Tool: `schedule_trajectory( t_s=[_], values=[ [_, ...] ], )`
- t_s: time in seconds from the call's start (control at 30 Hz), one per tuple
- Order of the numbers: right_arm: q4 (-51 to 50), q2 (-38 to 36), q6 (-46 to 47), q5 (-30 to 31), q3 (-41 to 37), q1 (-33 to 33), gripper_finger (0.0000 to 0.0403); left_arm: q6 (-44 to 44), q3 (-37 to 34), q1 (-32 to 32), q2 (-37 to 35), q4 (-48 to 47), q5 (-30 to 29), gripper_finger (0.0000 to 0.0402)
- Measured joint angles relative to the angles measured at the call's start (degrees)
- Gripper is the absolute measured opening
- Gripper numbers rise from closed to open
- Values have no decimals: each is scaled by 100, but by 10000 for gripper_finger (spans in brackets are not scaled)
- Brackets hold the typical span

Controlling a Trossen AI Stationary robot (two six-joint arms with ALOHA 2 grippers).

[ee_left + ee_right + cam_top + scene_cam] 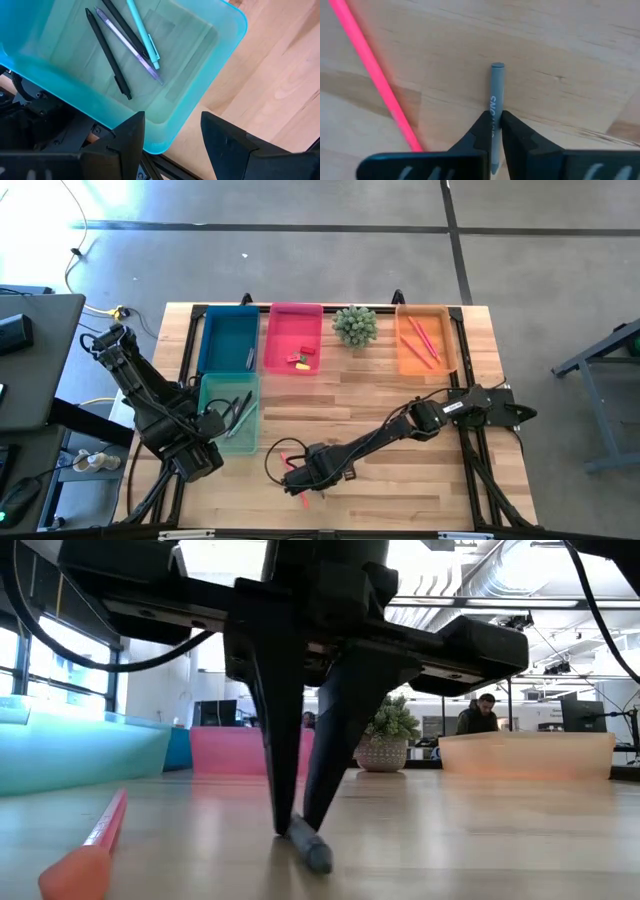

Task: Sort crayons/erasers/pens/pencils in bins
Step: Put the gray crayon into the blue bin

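Observation:
My right gripper (303,471) stands near the table's near edge, its fingers pointing down, shut on a grey crayon (496,90) that lies on the wood; the crayon also shows in the low view (310,846). A salmon-pink pencil (370,70) lies on the table beside it. My left gripper (172,142) is open and empty over the near rim of the pale teal bin (229,412), which holds several pens (125,42). Erasers (303,359) lie in the pink bin (295,330), pencils (422,340) in the orange bin (426,365). The blue bin (229,340) stands at the far left. My right gripper pinches the grey crayon between its two fingertips, one on each long side (494,116), partway along its length. The fingers (285,780) come from above, pointing down. The crayon lies flat on the table, one end (497,66) sticking out past the fingertips.
A round spiky green plant (354,325) stands between the pink and orange bins at the far edge. The salmon-pink pencil lies near the table's near edge. Bare wood lies at the table's middle and right.

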Motion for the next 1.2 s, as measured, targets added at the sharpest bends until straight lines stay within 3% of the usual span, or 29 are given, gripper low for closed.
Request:
schedule_trajectory(
  t_s=[0.5, 0.9, 1.2],
  values=[
    [108, -24, -516, 330, -6, 101, 12, 770, 0, -42, 0, 157, 92, 181],
    [437, -193, -525, 1175, 310, 371, 12, 997, 0, -624, 1, 1166, -515, 181],
    [1113, -633, -650, 2349, 330, 619, 12, 1443, -2, -866, 0, 2093, -866, 179]
  ],
)
